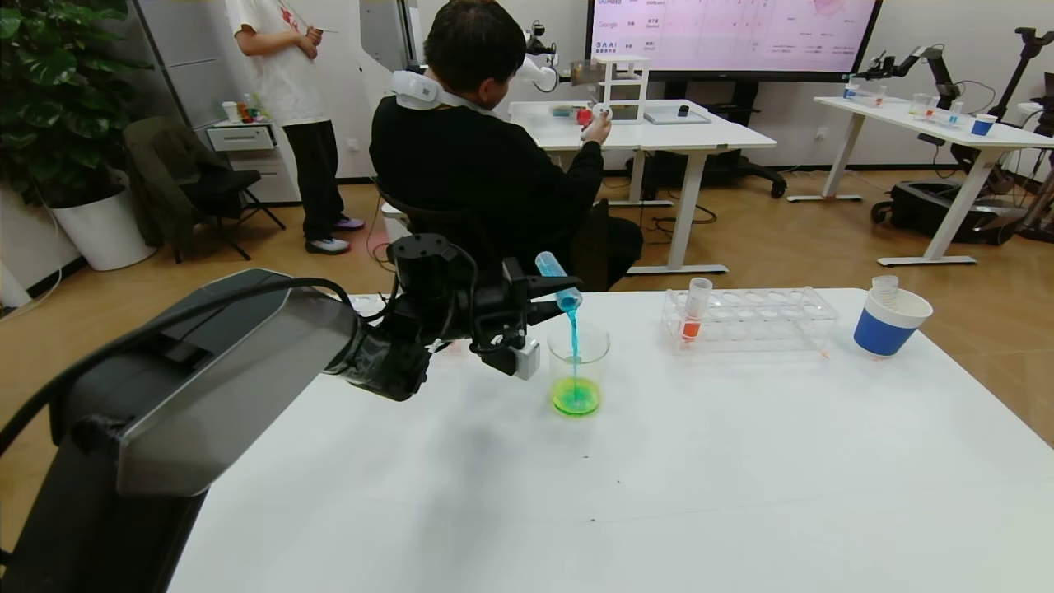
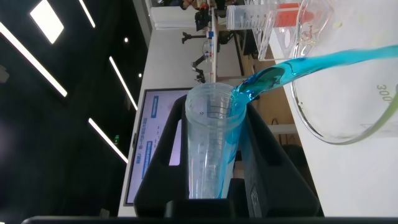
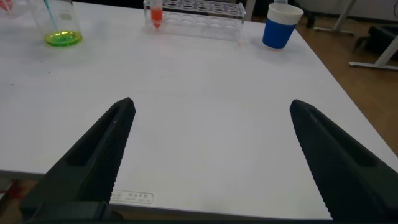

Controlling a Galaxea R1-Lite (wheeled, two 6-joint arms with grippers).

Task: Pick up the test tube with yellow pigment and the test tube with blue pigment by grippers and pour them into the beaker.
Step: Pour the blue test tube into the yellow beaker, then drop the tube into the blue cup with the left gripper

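My left gripper point(image 1: 553, 298) is shut on the test tube with blue pigment point(image 1: 558, 282) and holds it tilted, mouth down, over the beaker point(image 1: 578, 362). A thin blue stream runs from the tube into the beaker, where green-yellow liquid pools at the bottom. The left wrist view shows the tube point(image 2: 211, 143) between the black fingers, with blue liquid leaving its rim toward the beaker point(image 2: 348, 112). No tube with yellow liquid shows. My right gripper point(image 3: 211, 104) is open and empty above the table's near part, and is out of the head view.
A clear rack point(image 1: 749, 317) stands right of the beaker and holds an orange-red-tipped tube point(image 1: 694, 311). A blue paper cup point(image 1: 889, 321) with a clear empty tube point(image 1: 885, 287) in it stands at the far right. A seated person is beyond the table's far edge.
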